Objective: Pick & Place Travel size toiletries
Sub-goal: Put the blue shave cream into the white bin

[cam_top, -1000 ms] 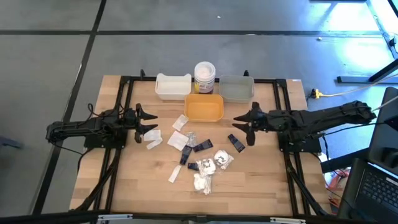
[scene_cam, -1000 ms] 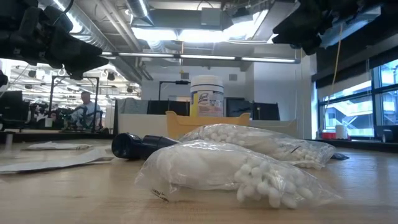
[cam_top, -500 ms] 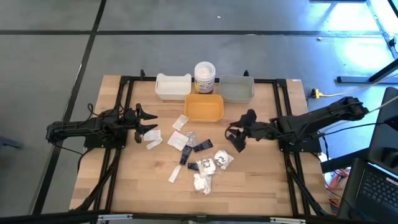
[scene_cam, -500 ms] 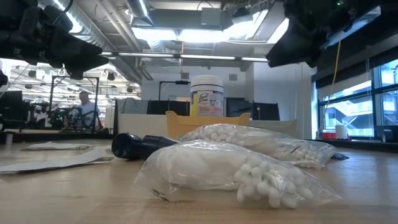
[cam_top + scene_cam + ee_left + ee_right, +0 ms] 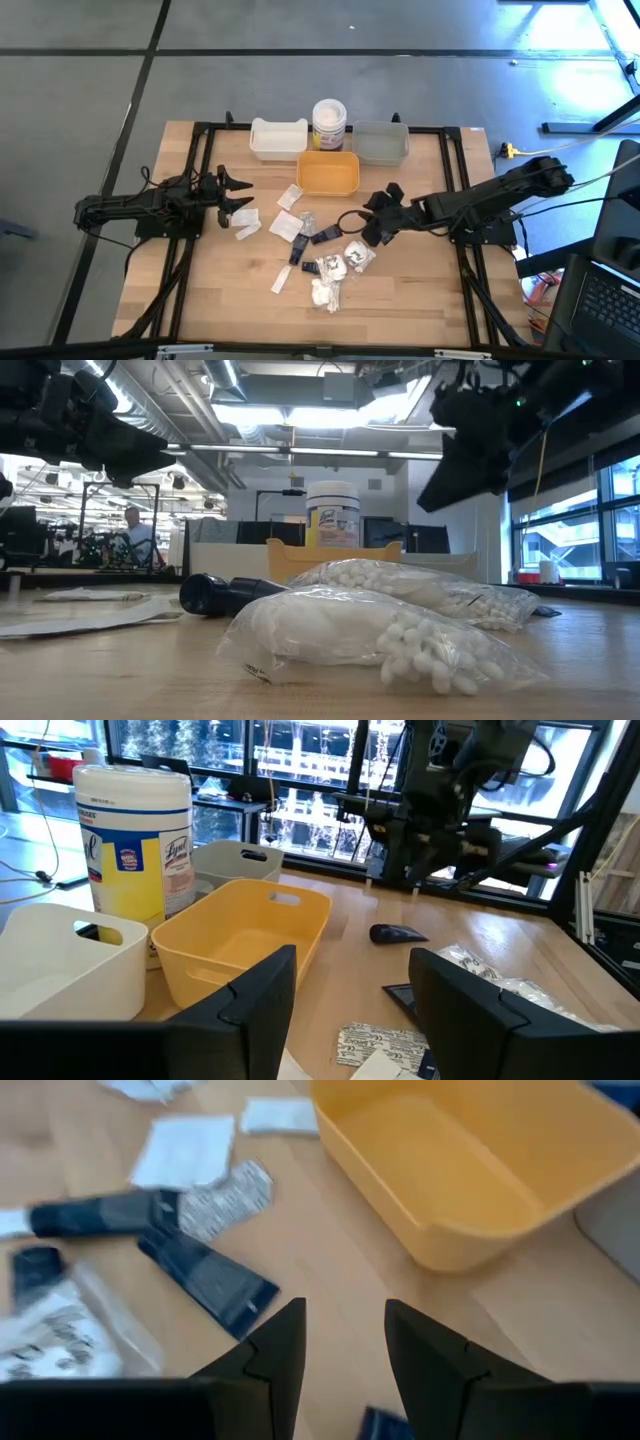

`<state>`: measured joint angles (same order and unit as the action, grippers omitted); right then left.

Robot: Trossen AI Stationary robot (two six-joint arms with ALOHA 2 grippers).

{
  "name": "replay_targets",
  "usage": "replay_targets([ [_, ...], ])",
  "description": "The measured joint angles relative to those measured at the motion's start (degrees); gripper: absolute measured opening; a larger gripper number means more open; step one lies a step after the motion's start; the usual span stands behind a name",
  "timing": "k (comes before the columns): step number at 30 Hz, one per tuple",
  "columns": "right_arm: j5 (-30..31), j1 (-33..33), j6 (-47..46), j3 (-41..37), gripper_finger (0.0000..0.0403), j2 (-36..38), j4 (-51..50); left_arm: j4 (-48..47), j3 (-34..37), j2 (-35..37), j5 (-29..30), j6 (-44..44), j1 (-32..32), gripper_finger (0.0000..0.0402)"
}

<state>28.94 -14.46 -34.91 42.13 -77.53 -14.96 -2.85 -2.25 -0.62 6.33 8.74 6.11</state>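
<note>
1. My right tool (image 5: pixel 372 226) is hanging over the middle of the desk (image 5: pixel 420 300), just right of the toiletries; its fingers (image 5: pixel 275 1350) are standing partly apart and holding nothing.
2. My left tool (image 5: pixel 235 196) is waiting at the left side of the desk, fingers (image 5: pixel 262 982) spread and empty.
3. The travel size toiletries (image 5: pixel 322 250) are lying scattered in the middle of the desk, between my two tools and near of the trays.
4. Black tubes (image 5: pixel 210 1282) and a black-and-white sachet (image 5: pixel 225 1198) are lying flat just ahead of my right tool.
5. Two clear bags of white fluffy pieces (image 5: pixel 370 630) are sitting at the near edge of the pile.
6. A yellow tray (image 5: pixel 328 172) is standing just far of the pile, empty as far as my right wrist view shows.
7. A white tray (image 5: pixel 278 138), a white jar with a yellow label (image 5: pixel 328 125) and a grey tray (image 5: pixel 381 141) are lining the far edge.
</note>
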Motion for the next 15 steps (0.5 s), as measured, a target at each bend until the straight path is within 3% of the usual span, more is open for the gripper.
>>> replay_targets([
  [11,-0.8,1.0,-12.5,0.0,0.0142,-2.4,-9.1,0.0,0.0,0.0,0.0,0.0,0.0,0.0194],
  [15,-1.4,0.6,-13.1,0.0,0.0147,-2.6,-8.7,0.0,0.0,0.0,0.0,0.0,0.0,0.0194],
])
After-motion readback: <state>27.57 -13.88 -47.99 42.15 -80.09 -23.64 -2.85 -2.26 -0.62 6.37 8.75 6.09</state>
